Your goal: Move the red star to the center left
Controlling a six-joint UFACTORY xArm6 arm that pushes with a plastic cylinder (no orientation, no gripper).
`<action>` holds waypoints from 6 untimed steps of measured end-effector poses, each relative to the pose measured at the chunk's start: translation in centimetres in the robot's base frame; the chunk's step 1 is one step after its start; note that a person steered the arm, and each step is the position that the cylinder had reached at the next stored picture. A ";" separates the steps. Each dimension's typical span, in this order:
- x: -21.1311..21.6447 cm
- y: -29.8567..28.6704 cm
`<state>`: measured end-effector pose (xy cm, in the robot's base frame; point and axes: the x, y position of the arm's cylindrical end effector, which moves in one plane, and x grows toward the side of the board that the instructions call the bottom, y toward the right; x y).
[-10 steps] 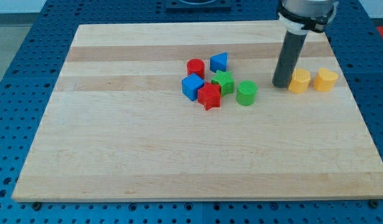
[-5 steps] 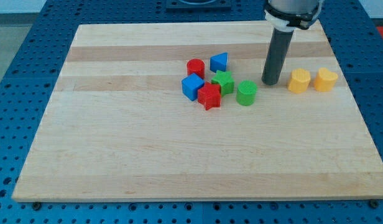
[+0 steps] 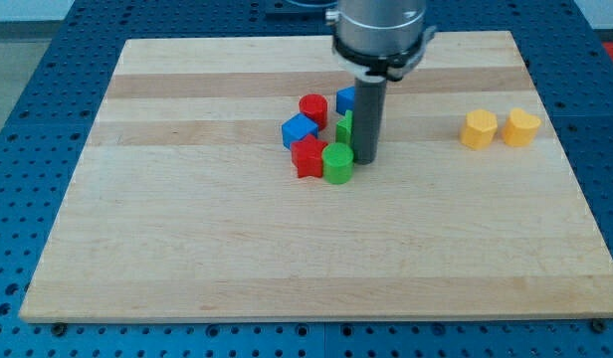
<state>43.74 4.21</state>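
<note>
The red star (image 3: 307,157) lies near the board's middle, in a tight cluster. A green round block (image 3: 337,163) touches its right side and a blue cube (image 3: 299,130) sits just above its left. A red cylinder (image 3: 313,108) is above them. A green star (image 3: 344,129) and a blue block (image 3: 345,99) are partly hidden behind the rod. My tip (image 3: 365,159) stands on the board right of the green round block, touching or nearly touching it.
Two yellow blocks (image 3: 478,129) (image 3: 521,127) sit side by side at the view's right. The wooden board (image 3: 187,239) rests on a blue perforated table; its left edge is far from the cluster.
My tip swept left from beside the yellow blocks into the cluster. The green round block, red star and blue cube were pushed to the left and packed closer.
</note>
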 end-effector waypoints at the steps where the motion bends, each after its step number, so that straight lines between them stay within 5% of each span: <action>1: 1.7 -2.1; 6: -0.6 -10.9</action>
<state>43.15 -6.71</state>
